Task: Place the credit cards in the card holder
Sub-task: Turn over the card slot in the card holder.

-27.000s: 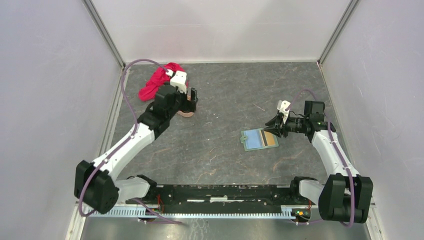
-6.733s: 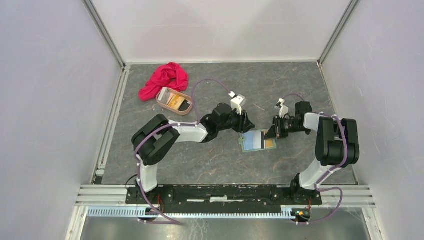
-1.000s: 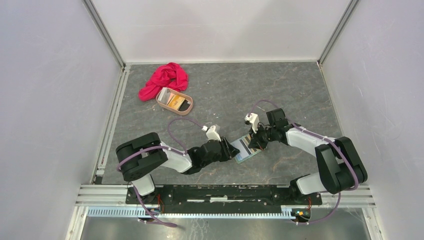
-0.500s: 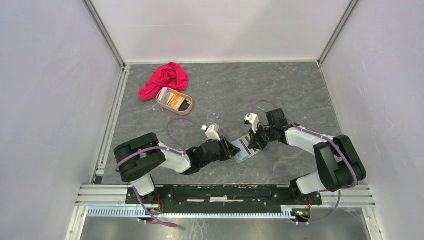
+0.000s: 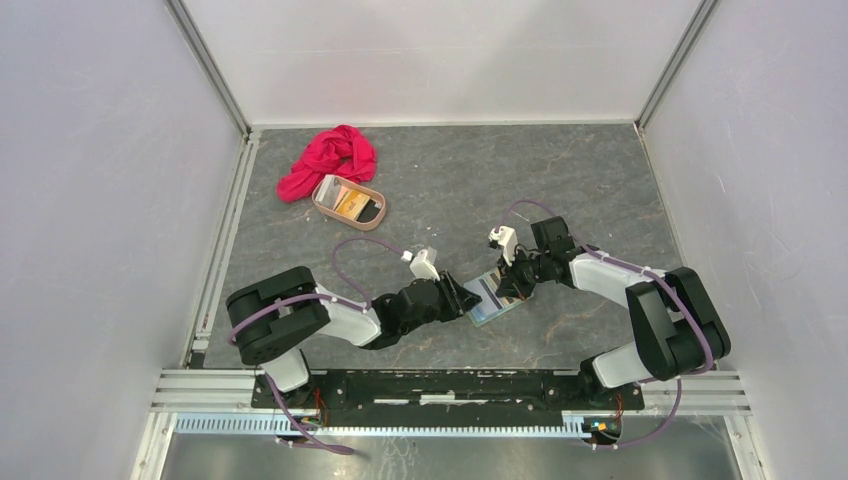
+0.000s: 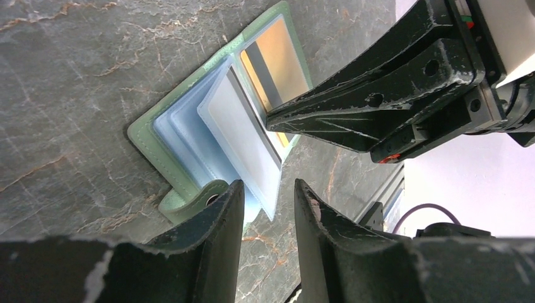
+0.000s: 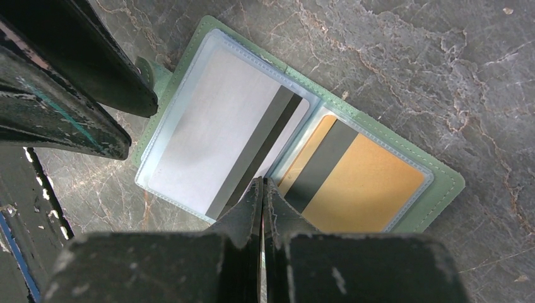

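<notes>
Both meet over the card holder [image 6: 142,128]: left end effector [image 6: 267,189] narrowly parted, right end effector [image 7: 262,184] closed.

Twenty-seven seconds back, the left gripper [image 5: 464,298] hangs over the tray [image 5: 320,195]. Now it sits well away from the tray, toward the arm bases, fingers slightly apart at the card holder's [image 5: 492,300] end. The card holder lies farther from the tray than before and is turned askew. A silvery card [image 7: 214,148] with a dark stripe fills its formerly bare blue sleeve. The right gripper [image 7: 262,184], pinched closed, has come from the holder's edge farthest from the tray to its middle fold.
</notes>
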`<state>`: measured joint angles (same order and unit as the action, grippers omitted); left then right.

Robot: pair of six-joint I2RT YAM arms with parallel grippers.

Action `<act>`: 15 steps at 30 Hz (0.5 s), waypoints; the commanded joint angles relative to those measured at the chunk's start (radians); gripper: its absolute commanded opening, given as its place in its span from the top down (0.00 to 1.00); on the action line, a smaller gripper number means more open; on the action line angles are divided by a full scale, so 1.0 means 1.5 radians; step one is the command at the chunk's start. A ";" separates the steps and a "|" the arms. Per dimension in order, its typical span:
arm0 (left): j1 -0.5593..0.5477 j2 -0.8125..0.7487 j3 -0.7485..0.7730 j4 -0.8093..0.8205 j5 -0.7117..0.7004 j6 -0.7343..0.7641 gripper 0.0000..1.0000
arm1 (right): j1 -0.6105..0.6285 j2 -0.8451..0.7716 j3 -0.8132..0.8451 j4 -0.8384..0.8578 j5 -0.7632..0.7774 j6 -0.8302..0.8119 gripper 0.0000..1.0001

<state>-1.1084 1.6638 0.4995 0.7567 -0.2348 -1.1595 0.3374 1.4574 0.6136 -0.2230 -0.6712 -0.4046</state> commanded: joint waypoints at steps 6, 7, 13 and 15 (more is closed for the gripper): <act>-0.004 0.008 0.025 -0.016 -0.022 -0.027 0.58 | -0.003 0.011 0.019 0.006 0.010 0.003 1.00; -0.004 0.013 0.029 -0.016 -0.022 -0.027 0.57 | -0.003 0.010 0.019 0.006 0.009 0.002 1.00; -0.003 0.036 0.055 -0.018 -0.018 -0.025 0.57 | -0.002 0.008 0.020 0.005 0.007 0.002 1.00; -0.003 0.038 0.057 -0.023 -0.021 -0.026 0.58 | -0.002 0.008 0.021 0.003 0.003 0.002 1.00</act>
<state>-1.1084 1.7088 0.5499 0.7265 -0.2348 -1.1748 0.3374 1.4616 0.6163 -0.2230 -0.6716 -0.4046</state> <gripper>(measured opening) 0.426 0.006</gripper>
